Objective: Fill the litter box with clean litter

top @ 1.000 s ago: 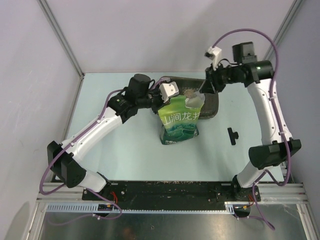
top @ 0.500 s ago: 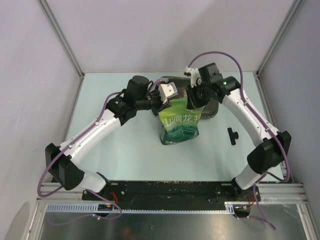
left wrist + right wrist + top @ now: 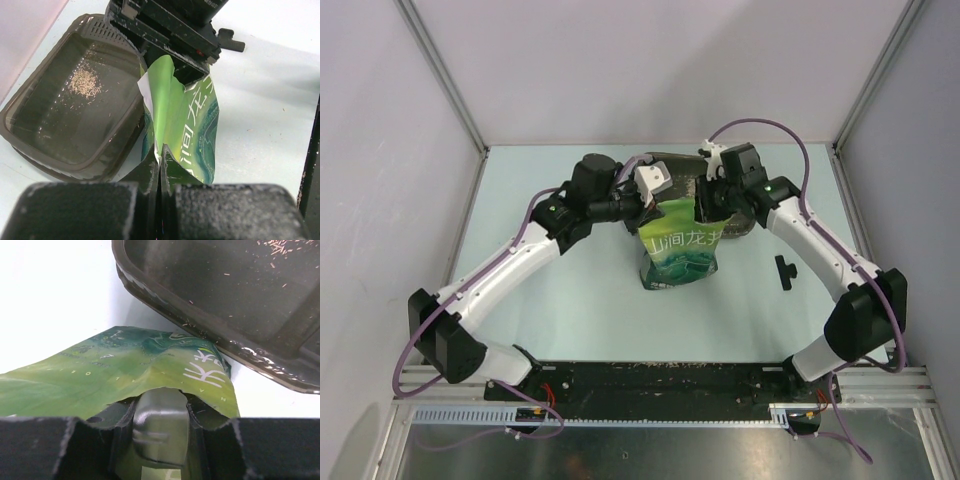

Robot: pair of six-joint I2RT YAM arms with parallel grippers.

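The litter box (image 3: 746,216) lies at the back of the table, partly behind the upright green bag (image 3: 680,248). A small patch of clean litter (image 3: 84,82) and scattered grains lie on its floor (image 3: 240,305). My left gripper (image 3: 647,206) is shut on the bag's top edge (image 3: 161,155) and holds the mouth open. My right gripper (image 3: 708,205) is at the bag's mouth, shut on the translucent handle of a scoop (image 3: 160,440). The handle runs in under the bag's torn edge (image 3: 125,370). The scoop's bowl is hidden inside the bag.
A small black T-shaped part (image 3: 785,270) lies on the pale table to the right of the bag. Grey walls and metal posts close in the back and both sides. The litter box's near rim (image 3: 30,145) sits right against the bag.
My right arm has swung left from over the box's right end to the bag's mouth, bringing the scoop down into the bag. The left gripper has kept its hold on the bag.
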